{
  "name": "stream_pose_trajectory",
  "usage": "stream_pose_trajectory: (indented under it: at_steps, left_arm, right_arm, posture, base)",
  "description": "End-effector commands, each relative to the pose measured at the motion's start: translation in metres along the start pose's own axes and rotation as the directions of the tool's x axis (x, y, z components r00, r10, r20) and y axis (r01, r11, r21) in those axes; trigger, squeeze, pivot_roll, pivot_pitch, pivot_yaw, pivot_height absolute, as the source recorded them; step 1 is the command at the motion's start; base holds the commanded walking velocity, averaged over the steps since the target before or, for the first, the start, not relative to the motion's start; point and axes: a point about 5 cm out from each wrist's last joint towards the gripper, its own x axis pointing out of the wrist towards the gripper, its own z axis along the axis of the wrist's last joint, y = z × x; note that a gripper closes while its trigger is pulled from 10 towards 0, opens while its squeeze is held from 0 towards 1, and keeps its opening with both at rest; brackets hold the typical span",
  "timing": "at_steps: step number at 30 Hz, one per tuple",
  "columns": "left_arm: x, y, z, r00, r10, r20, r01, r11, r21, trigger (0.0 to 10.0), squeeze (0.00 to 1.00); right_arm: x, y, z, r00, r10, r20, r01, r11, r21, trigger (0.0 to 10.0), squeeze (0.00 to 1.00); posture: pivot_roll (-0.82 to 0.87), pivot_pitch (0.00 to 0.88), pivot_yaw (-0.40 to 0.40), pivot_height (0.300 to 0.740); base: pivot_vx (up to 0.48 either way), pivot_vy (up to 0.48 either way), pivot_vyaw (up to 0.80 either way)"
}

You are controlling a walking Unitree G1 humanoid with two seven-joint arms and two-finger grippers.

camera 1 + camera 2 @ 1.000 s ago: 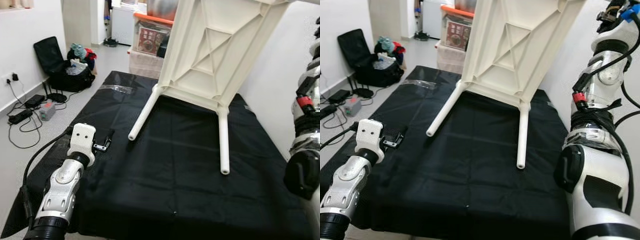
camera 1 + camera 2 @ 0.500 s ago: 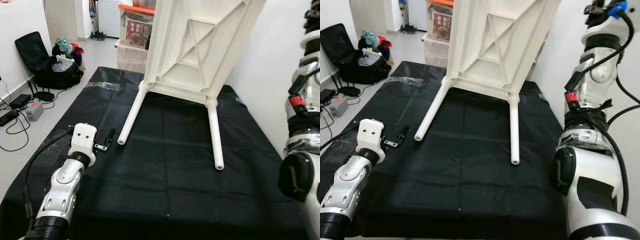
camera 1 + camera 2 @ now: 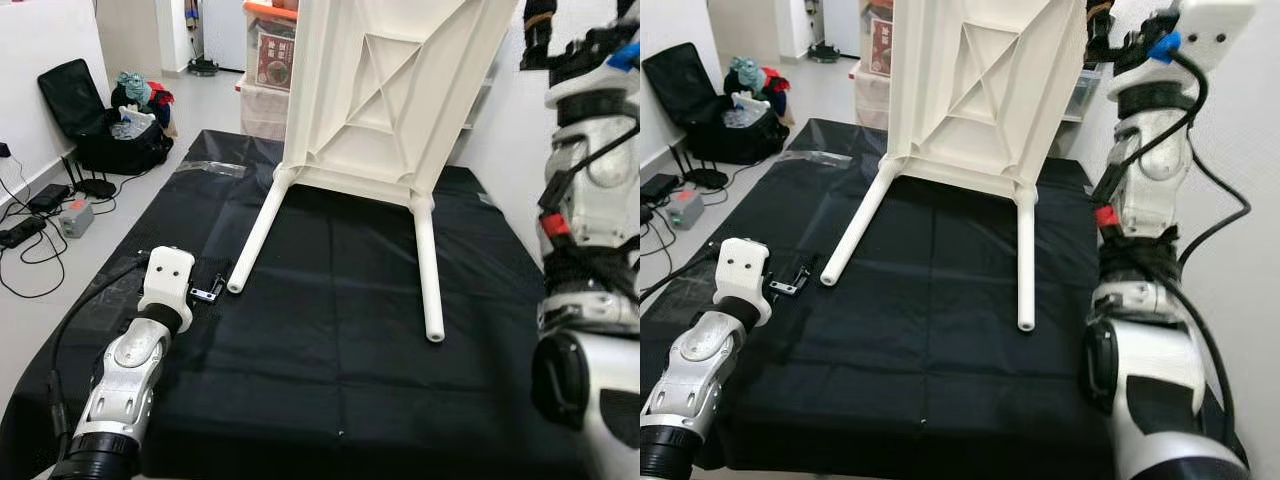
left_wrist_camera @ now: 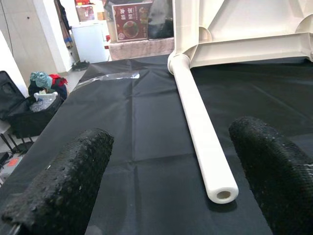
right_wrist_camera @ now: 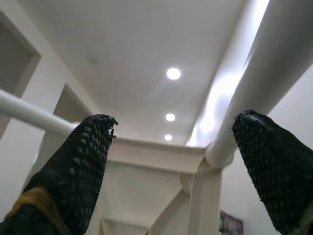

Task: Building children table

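A white plastic children's table (image 3: 390,90) stands tilted with its ribbed underside toward me. Two of its legs slope down to the black cloth (image 3: 330,350): the left leg (image 3: 258,230) and the right leg (image 3: 427,265). My left gripper (image 3: 208,291) hovers low over the cloth just left of the left leg's open end (image 4: 222,194). It is open and holds nothing. My right arm is raised beside the table's upper right edge. The right gripper (image 5: 181,171) is open, pointing up at the ceiling, with two more white table legs (image 5: 264,83) close by its fingers.
A black bag (image 3: 100,130) stuffed with clothes sits on the floor at the far left. Cables and a power strip (image 3: 30,225) lie by the left wall. Storage boxes (image 3: 268,70) stand behind the table. A clear plastic wrapper (image 3: 215,168) lies on the cloth's far left corner.
The camera has shifted. My right arm has swung in toward the table's upper right edge. The left gripper stays where it was beside the leg end.
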Motion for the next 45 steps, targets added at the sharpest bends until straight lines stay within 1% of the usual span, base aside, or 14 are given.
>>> stream_pose_trajectory:
  at_steps: [1, 8, 12, 16, 23, 25, 26, 29, 30, 31, 33, 36, 38, 45]
  left_arm:
    - [-0.001, -0.005, -0.001, 1.0, -0.017, 0.001, 0.017, 1.0, 0.006, 10.0, 0.0]
    - [-0.002, -0.004, -0.001, 1.0, -0.015, -0.002, 0.015, 1.0, 0.005, 10.0, 0.0]
    - [-0.001, -0.002, -0.001, 1.0, -0.005, -0.003, 0.005, 1.0, 0.006, 10.0, 0.0]
    - [-0.002, 0.0, 0.0, 1.0, 0.003, -0.004, -0.003, 1.0, 0.008, 10.0, 0.0]
    - [-0.002, 0.0, 0.0, 1.0, 0.009, -0.005, -0.008, 1.0, 0.009, 10.0, 0.0]
    - [-0.004, 0.002, -0.001, 1.0, 0.014, -0.008, -0.014, 1.0, 0.012, 10.0, 0.0]
    - [-0.004, 0.003, -0.001, 1.0, 0.016, -0.009, -0.016, 1.0, 0.014, 10.0, 0.0]
    - [-0.004, 0.003, -0.001, 1.0, 0.016, -0.009, -0.016, 1.0, 0.014, 10.0, 0.0]
    - [-0.005, 0.004, -0.001, 1.0, 0.019, -0.01, -0.019, 1.0, 0.015, 10.0, 0.0]
    - [-0.004, 0.004, 0.0, 1.0, 0.021, -0.01, -0.021, 1.0, 0.016, 10.0, 0.0]
    - [-0.004, 0.004, 0.0, 1.0, 0.021, -0.01, -0.021, 1.0, 0.016, 10.0, 0.0]
    - [-0.002, 0.005, 0.0, 1.0, 0.023, -0.012, -0.023, 1.0, 0.019, 10.0, 0.0]
    - [-0.001, 0.006, 0.0, 1.0, 0.025, -0.013, -0.024, 0.999, 0.021, 10.0, 0.0]
    - [-0.003, 0.006, -0.001, 0.999, 0.03, -0.015, -0.03, 0.999, 0.021, 10.0, 0.0]
  right_arm:
    - [-0.008, 0.005, -0.005, 1.0, 0.007, -0.026, -0.007, 1.0, 0.02, 10.0, 1.0]
    - [-0.067, 0.051, -0.048, 0.954, 0.161, -0.254, -0.135, 0.984, 0.118, 10.0, 1.0]
    - [-0.121, 0.088, -0.081, 0.78, 0.373, -0.503, -0.319, 0.928, 0.193, 10.0, 1.0]
    - [-0.133, 0.083, -0.1, 0.704, 0.312, -0.638, -0.299, 0.945, 0.132, 10.0, 1.0]
    - [-0.133, 0.069, -0.108, 0.669, 0.2, -0.716, -0.231, 0.971, 0.055, 10.0, 1.0]
    - [-0.153, 0.059, -0.121, 0.528, 0.14, -0.837, -0.215, 0.976, 0.028, 10.0, 0.98]
    - [-0.165, 0.057, -0.126, 0.453, 0.131, -0.882, -0.201, 0.979, 0.042, 10.0, 0.82]
    - [-0.165, 0.057, -0.126, 0.453, 0.131, -0.882, -0.201, 0.979, 0.042, 10.0, 0.82]
    - [-0.177, 0.055, -0.131, 0.38, 0.119, -0.917, -0.16, 0.985, 0.062, 10.0, 0.0]
    - [-0.188, 0.053, -0.134, 0.322, 0.115, -0.94, -0.096, 0.991, 0.088, 10.0, 0.0]
    - [-0.188, 0.053, -0.134, 0.322, 0.115, -0.94, -0.096, 0.991, 0.088, 10.0, 0.0]
    - [-0.212, 0.051, -0.14, 0.203, 0.135, -0.97, -0.046, 0.991, 0.129, 10.0, 0.0]
    - [-0.219, 0.041, -0.144, 0.163, 0.111, -0.98, -0.058, 0.993, 0.103, 10.0, 0.0]
    - [-0.228, 0.028, -0.148, 0.084, 0.057, -0.995, -0.034, 0.998, 0.054, 10.0, 0.0]
  posture:
    - [0.1, 0.0, -0.133, 0.74]
    - [0.09, 0.0, -0.13, 0.74]
    - [0.09, 0.0, -0.131, 0.74]
    - [0.1, 0.0, -0.136, 0.74]
    - [0.1, 0.0, -0.138, 0.74]
    - [0.1, 0.0, -0.143, 0.74]
    - [0.1, 0.0, -0.143, 0.74]
    - [0.1, 0.0, -0.143, 0.74]
    - [0.1, 0.0, -0.144, 0.74]
    - [0.1, 0.0, -0.143, 0.74]
    - [0.1, 0.0, -0.143, 0.74]
    - [0.1, 0.0, -0.137, 0.74]
    - [0.1, 0.0, -0.141, 0.74]
    - [0.1, 0.0, -0.144, 0.74]
  base:
    - [0.0, 0.0, 0.0]
    - [0.0, 0.0, 0.0]
    - [0.0, 0.0, 0.0]
    - [0.0, 0.0, 0.0]
    - [0.0, 0.0, 0.0]
    - [0.0, 0.0, 0.0]
    - [0.0, 0.0, 0.0]
    - [0.0, 0.0, 0.0]
    - [0.0, 0.0, 0.0]
    - [0.0, 0.0, 0.0]
    - [0.0, 0.0, 0.0]
    - [0.0, 0.0, 0.0]
    - [0.0, 0.0, 0.0]
    - [0.0, 0.0, 0.0]
